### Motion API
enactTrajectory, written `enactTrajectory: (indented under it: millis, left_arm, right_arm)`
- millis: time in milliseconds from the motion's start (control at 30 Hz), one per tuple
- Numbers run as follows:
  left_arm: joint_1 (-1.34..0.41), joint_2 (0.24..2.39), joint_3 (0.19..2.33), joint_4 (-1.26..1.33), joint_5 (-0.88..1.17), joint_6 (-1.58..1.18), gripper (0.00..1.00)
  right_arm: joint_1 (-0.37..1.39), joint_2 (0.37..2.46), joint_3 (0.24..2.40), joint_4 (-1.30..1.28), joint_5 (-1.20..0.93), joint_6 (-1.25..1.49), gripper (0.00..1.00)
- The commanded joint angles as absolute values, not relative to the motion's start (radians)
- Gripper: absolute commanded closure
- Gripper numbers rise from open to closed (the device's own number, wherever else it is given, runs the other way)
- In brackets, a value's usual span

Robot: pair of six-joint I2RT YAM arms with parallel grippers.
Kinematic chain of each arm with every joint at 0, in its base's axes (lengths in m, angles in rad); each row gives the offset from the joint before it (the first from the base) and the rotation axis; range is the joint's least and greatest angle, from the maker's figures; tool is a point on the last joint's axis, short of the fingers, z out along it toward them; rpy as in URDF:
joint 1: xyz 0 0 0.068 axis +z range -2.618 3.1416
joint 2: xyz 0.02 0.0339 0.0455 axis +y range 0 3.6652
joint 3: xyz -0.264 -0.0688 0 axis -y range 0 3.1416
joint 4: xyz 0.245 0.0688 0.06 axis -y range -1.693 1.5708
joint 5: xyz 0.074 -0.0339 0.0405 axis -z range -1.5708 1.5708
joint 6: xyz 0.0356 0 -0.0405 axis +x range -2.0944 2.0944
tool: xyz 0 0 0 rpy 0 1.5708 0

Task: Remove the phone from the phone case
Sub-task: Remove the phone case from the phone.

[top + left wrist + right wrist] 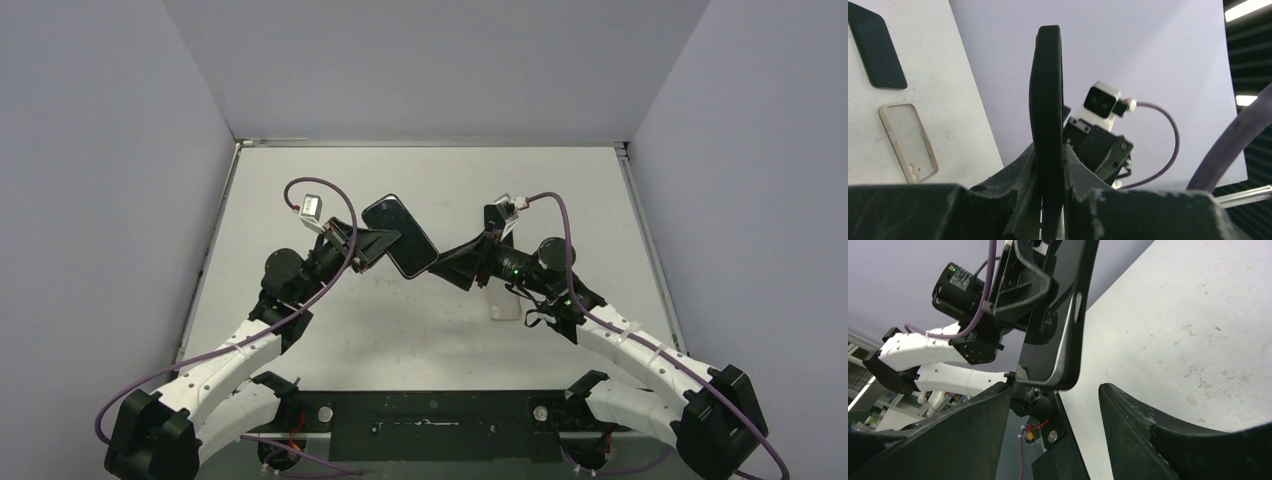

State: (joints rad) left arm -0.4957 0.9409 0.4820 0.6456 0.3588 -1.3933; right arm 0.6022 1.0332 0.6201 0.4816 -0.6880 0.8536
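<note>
I see my left fingers (1020, 167) pinching the phone (400, 236) up in the air, my right fingers (1148, 425) wide open around its end, and the clear case (909, 145) flat on the tabletop (400, 335).

the phone (399, 236) is glossy black, the phone case (908, 142) clear with a beige rim, the cables (1233, 145) purple.

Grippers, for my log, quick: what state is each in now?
Left gripper: closed on the phone.
Right gripper: open, straddling the phone's end.
</note>
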Motion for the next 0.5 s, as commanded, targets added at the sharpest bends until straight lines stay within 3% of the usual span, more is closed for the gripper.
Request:
enactTrajectory:
  millis: [0,233,467]
  left_arm:
    - [-0.504,0.933,0.508,0.758,0.263,-1.485,1.0]
    - [-0.527,0.932,0.512,0.752,0.242,-1.522,1.0]
    - [-0.542,0.921,0.512,0.745,0.227,-1.54,1.0]
  right_arm:
    - [0.699,1.013,0.573,0.666,-0.567,0.848,0.34]
    - [0.75,1.061,0.553,0.823,-0.553,0.821,0.36]
    - [0.75,1.12,0.593,0.86,-0.601,0.763,0.45]
